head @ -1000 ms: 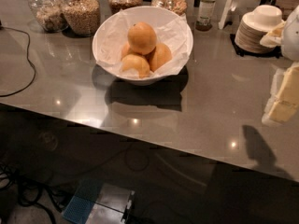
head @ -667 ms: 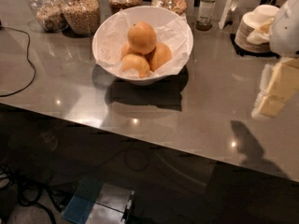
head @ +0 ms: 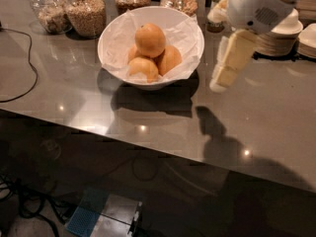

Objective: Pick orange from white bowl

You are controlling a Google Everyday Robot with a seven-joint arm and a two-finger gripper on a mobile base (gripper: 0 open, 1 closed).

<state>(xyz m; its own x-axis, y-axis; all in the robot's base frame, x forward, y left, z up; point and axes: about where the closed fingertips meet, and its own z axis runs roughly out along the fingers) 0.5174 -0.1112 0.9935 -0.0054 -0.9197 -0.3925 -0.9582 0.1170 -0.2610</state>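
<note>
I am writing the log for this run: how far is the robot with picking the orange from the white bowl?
Done: nothing yet; the round deep-orange fruit lies on top of the pile in the wide white paper-lined bowl, untouched. In hand: the cream-coloured gripper hangs above the grey counter beside the bowl, apart from it. Left: move over the bowl, descend, grip the orange, lift it out.

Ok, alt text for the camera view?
A paper-lined white bowl on a grey counter holds several oranges, the roundest orange on top. The robot's end effector hangs above the counter right of the bowl, apart from it. Behind the bowl stand glass jars, with stacked dishes at far right.
</note>
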